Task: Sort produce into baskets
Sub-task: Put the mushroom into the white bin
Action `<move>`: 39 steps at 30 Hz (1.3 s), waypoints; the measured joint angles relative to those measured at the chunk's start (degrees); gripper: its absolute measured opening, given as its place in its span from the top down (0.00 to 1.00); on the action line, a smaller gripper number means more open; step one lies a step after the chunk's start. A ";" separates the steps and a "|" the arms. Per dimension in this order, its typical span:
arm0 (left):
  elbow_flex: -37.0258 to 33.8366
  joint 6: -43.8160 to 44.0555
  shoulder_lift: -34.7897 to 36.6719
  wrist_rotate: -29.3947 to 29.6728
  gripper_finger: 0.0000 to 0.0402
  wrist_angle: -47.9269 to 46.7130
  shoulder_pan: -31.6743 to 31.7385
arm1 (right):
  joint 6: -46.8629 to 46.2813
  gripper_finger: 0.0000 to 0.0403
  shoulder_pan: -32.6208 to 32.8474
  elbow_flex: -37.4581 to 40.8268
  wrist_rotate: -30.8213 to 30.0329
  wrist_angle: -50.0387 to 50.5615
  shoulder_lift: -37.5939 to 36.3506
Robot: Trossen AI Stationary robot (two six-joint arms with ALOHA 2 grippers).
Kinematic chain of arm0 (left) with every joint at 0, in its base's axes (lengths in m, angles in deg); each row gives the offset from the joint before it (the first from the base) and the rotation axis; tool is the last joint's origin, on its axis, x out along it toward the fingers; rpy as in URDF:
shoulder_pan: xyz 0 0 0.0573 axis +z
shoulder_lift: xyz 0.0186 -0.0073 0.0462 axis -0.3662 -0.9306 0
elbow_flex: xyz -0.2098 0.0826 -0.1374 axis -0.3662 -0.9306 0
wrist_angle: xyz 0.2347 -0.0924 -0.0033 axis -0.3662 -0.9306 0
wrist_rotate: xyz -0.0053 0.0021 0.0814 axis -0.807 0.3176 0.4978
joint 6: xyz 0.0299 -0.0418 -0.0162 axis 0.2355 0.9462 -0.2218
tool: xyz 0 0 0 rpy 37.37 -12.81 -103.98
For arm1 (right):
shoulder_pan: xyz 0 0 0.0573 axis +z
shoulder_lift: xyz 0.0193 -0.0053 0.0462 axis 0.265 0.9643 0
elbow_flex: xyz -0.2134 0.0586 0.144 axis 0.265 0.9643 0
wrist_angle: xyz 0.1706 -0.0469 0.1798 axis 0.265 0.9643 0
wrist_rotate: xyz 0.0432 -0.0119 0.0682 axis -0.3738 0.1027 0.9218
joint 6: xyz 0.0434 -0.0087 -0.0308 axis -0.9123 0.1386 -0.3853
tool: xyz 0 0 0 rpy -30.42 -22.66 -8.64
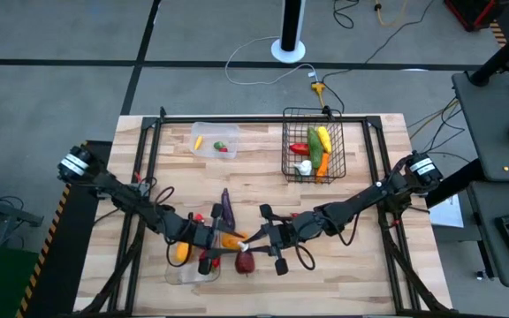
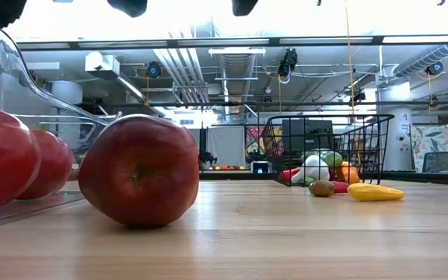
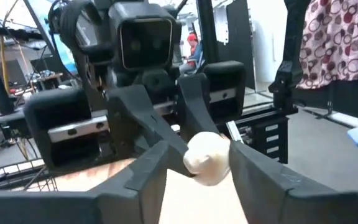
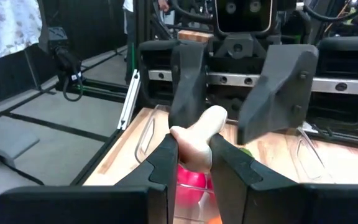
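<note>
Tabletop (image 1: 369, 256): light wood, w/ both arms reaching in toward the middle of its near edge.

Black wire basket (image 1: 336, 161) sits at the far edge, right of centre, holding a red pepper (image 1: 299, 148), a yellow piece (image 1: 323, 138), green and orange pieces & a white bulb (image 1: 305, 166).

Clear tray (image 1: 184, 276) lies at the near edge, left of centre; an orange-yellow piece (image 1: 182, 253) & some red pieces rest in it. In the low view two red fruits (image 2: 22, 159) lie inside its clear wall.

Small clear tub (image 1: 203, 150) at the far edge, left of centre, w/ a yellow piece (image 1: 199, 142) & a red one (image 1: 222, 148).

Left hand (image 1: 234, 242) & right hand (image 1: 253, 237) meet nose to nose near the near edge, centre. Both are at the same pale off-white piece (image 4: 197, 140): right fingers (image 4: 163, 155) pinch one end, nearly shut; left fingers (image 3: 253, 168) are still closing on the other end, set wider.

Purple eggplant (image 1: 227, 208) lies just beyond the left hand. Dark red apple (image 1: 246, 261) on the tabletop just nearer the edge than both hands, beside the tray.
</note>
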 joint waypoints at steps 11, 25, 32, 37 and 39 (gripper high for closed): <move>0.90 0.22 -0.79 -2.50 0.97 0.55 0.06 | 0.28 0.82 0.04 0.04 0.31 -0.09 -0.02; 0.92 1.08 4.54 -1.81 0.99 -7.72 0.90 | -6.24 0.56 -0.02 -1.94 -7.04 12.55 -3.24; 3.13 4.14 15.77 7.38 0.99 -33.52 4.49 | -13.34 0.48 -0.02 -7.33 -19.29 31.20 -5.73; 9.10 5.48 23.37 19.07 0.99 -61.23 11.22 | -15.64 0.47 -0.22 -9.60 -26.03 35.10 -5.95; 11.93 6.74 24.89 20.07 0.99 -70.64 16.29 | -15.97 0.46 -0.37 -9.84 -26.16 35.47 -5.95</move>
